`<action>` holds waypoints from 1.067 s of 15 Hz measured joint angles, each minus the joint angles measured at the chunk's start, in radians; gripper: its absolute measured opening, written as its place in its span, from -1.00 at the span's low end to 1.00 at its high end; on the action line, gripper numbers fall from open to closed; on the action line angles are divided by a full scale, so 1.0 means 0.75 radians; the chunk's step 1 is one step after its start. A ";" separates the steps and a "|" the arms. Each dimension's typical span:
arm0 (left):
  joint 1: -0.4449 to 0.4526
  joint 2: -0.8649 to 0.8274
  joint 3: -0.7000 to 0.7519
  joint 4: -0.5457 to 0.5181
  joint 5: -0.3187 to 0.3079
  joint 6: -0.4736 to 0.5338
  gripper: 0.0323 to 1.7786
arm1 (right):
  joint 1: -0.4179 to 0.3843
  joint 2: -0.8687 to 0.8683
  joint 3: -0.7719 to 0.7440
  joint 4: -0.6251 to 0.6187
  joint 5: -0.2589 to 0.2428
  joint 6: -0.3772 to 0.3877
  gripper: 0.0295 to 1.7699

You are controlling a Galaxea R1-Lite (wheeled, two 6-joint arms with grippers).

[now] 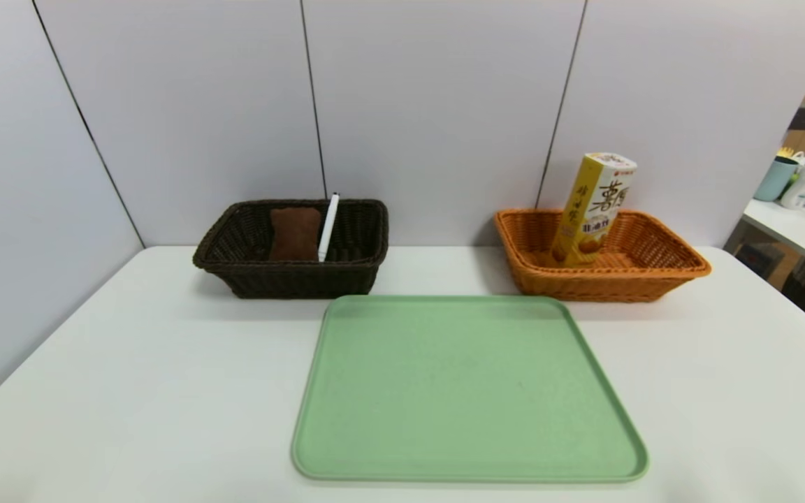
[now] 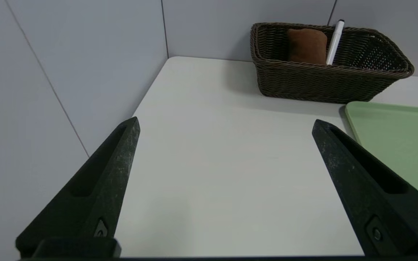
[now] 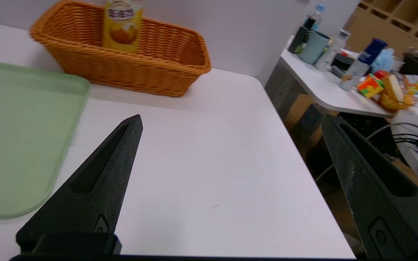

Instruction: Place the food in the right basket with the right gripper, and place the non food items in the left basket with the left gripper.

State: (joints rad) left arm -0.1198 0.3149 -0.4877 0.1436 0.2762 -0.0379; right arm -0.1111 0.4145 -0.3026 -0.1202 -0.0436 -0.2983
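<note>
Pincers, left and right, gape unladen over open tabletop, seemingly clear of both baskets' rims

I count two rectangular woven wicker baskets with flared sides: one dark brown and one orange-tan. In the dark one I see two items: one slim white marker pen with a black tip and one brown, soft-looking rolled towel. In the orange-tan one I make out one tall yellow-and-white hexagonal cardboard snack box. I have one pale green rectangular tray with rounded corners on one white table, and I see one further white table beyond it.
</note>
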 joint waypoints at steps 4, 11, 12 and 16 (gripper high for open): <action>0.052 -0.047 0.005 0.044 -0.025 -0.001 0.90 | 0.033 -0.079 -0.122 0.264 0.367 0.132 0.92; 0.120 -0.100 0.047 0.045 -0.121 -0.001 0.90 | 0.142 -0.183 -0.117 0.283 0.403 0.147 0.92; 0.125 -0.113 0.050 0.045 -0.137 -0.001 0.90 | 0.143 -0.205 -0.113 0.285 0.404 0.148 0.92; 0.129 -0.172 0.089 0.045 -0.172 0.001 0.90 | 0.136 -0.283 -0.070 0.282 0.395 0.170 0.92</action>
State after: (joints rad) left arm -0.0230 0.1855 -0.4213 0.1774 0.1470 -0.0368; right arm -0.0089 0.2019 -0.3553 0.0913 0.2530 -0.1706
